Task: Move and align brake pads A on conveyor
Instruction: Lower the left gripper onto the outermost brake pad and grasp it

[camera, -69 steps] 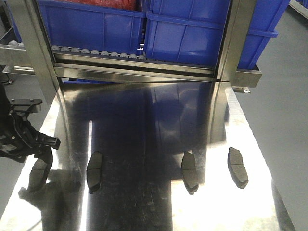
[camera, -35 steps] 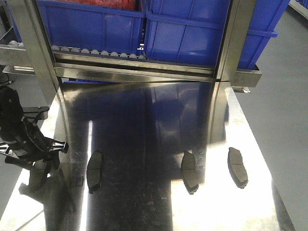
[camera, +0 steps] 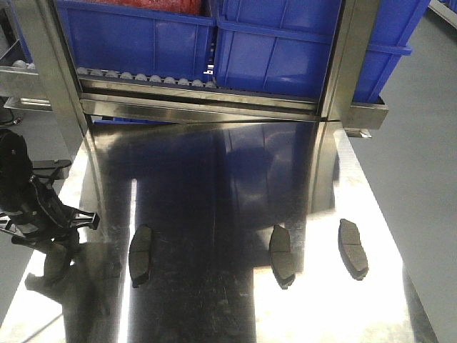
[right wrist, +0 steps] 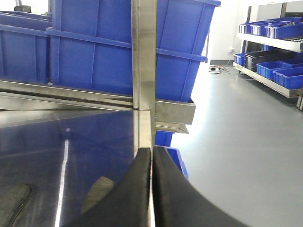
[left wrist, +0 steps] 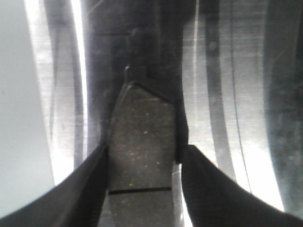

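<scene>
Four brake pads lie on a shiny steel conveyor [camera: 214, 171], grey faces up. Three lie free: one left of centre [camera: 141, 251], one right of centre [camera: 281, 254] and one at the right [camera: 353, 246]. The fourth pad [camera: 51, 263] is at the far left under my left gripper [camera: 61, 239]. In the left wrist view this pad [left wrist: 142, 137] fills the gap of the left gripper [left wrist: 144, 151], both fingers touching its long edges. My right gripper [right wrist: 152, 151] is shut on nothing, above the conveyor's right side.
Blue bins [camera: 143, 36] stand on a roller rack behind the conveyor, framed by steel posts [camera: 339, 57]. One post [right wrist: 143, 56] rises straight ahead of the right gripper. Grey floor [camera: 421, 143] lies beyond the conveyor's right edge.
My left gripper has come down and slightly right over the far-left pad, its arm turning more upright. The other three pads have not moved.
</scene>
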You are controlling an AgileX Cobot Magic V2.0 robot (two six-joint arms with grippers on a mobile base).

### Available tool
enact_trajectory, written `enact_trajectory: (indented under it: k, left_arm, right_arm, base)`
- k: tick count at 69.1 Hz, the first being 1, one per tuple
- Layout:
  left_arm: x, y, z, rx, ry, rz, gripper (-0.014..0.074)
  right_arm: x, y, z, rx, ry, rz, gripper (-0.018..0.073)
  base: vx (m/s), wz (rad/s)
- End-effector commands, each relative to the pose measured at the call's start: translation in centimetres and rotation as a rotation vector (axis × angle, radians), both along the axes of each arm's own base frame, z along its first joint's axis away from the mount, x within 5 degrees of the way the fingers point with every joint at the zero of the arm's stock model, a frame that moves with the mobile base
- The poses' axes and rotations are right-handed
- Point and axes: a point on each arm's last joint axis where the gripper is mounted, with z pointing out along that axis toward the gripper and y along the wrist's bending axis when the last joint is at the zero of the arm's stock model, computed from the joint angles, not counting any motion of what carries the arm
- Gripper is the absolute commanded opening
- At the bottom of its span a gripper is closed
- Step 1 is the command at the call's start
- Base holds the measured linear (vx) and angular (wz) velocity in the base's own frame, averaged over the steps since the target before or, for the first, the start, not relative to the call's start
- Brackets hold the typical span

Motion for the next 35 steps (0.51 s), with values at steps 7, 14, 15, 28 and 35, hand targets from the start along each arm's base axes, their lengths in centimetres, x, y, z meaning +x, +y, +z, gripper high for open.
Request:
enact_trajectory:
  k: [7,14,15,28,35]
  left_arm:
    - [-1.1,-0.2,-0.3,-0.020,-0.026,0.025,0.0274]
    - [-1.4,-0.2,-0.9,-0.018,-0.008,0.022,0.0242]
    - [-1.5,-0.2,-0.9,-0.017,-0.007,0.021,0.0235]
    - [-1.5,0.1,0.0,0.014,-0.050,-0.005,0.0060]
    - [-1.5,0.2,1.7,0.022,-0.127,-0.012,-0.0008]
  right_arm:
    - [-0.1,0.0,0.6,-0.013,-0.086,0.002,-0.0010]
    - [-0.1,0.0,0.6,-0.013,-0.086,0.002,-0.0010]
    - [-0.1,0.0,0.6,-0.013,-0.086,0.002,-0.0010]
    - [-0.1,0.0,0.6,-0.013,-0.086,0.002,-0.0010]
    - [-0.1,0.0,0.6,-0.013,-0.086,0.002,-0.0010]
  base:
    - [0.00,0.00]
    - [0.00,0.00]
    - [0.00,0.00]
    - [0.00,0.00]
    - [0.00,0.00]
